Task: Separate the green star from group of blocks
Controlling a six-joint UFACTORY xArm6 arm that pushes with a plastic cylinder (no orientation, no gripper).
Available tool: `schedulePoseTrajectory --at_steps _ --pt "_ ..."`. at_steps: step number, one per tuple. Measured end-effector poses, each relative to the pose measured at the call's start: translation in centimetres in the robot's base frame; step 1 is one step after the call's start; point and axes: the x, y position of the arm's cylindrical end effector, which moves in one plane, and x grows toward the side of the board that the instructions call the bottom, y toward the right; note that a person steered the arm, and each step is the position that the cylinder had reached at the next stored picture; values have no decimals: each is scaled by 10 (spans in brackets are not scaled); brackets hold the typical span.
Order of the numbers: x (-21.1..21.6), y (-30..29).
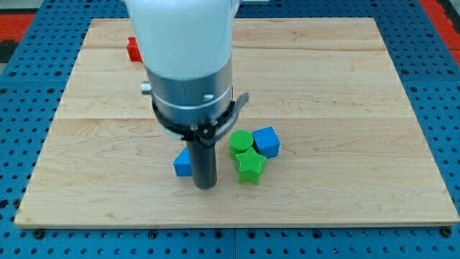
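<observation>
The green star (251, 166) lies on the wooden board (345, 108) just below centre. It touches a green round block (241, 141) above it and a blue cube (267, 141) at its upper right. My tip (206, 185) rests on the board left of the star, with a gap between them. A blue block (183, 164) sits right against the rod's left side, partly hidden by it. The arm's wide white and grey body hides the board's upper middle.
A red block (134, 49) lies near the board's top left edge, partly behind the arm. The board sits on a blue perforated table (438, 86).
</observation>
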Motion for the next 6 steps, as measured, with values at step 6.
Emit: schedulePoseTrajectory --at_steps 6 --pt "-72 182"
